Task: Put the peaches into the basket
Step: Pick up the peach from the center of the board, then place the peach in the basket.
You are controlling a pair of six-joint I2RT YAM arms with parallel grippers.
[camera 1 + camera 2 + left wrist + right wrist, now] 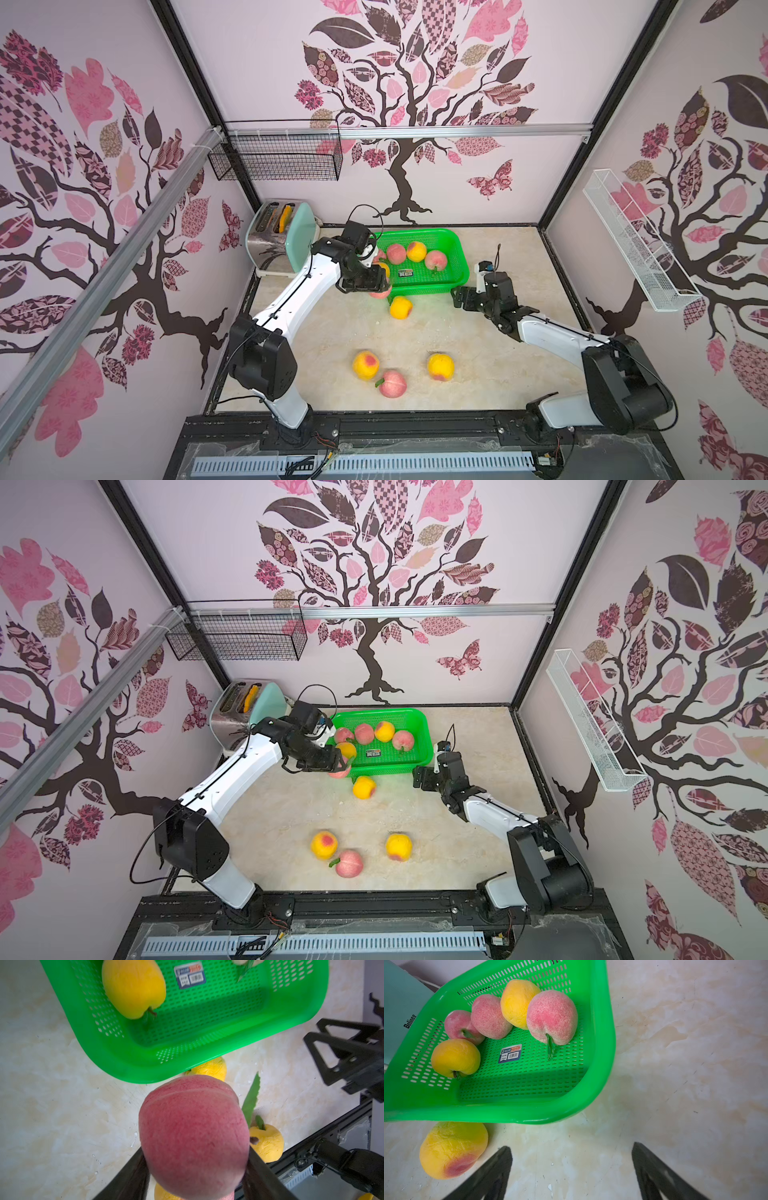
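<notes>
Peaches were a little past halfway into the green basket (508,1112), by the count the views allowed. Five lay inside, bunched along the far wall and one end: a leaf-down pink peach (552,1016), a yellow peach (517,1001) touching it, a second pink peach (490,1016), a third pink peach (460,1025) and an end yellow peach (455,1057). The mesh floor around the small label (510,1053) was bare. A sixth fruit, the held pink peach (193,1136), was clamped between the jaws of the left claw (197,1150). It hung just short of the basket's near rim, apparently over the surface (498,353) and not yet over the mesh. The right claw (571,1147) hung with jaws wide and nothing between them, near the basket's near corner. Four fruits lay on the surface. A stray yellow peach (401,307) sat tucked just beside the basket's near wall. Well apart toward the front edge were a blushed yellow peach (365,365), a front pink peach (392,383) just beside it and a lone yellow peach (440,366). That left one drop to finish and four pickups to go, it seemed. On the walls, the black wire basket (282,162) and the white wire rack (636,241) showed no fruit. The toaster (274,237) next to the green basket carried something orange-yellow in one slot.
</notes>
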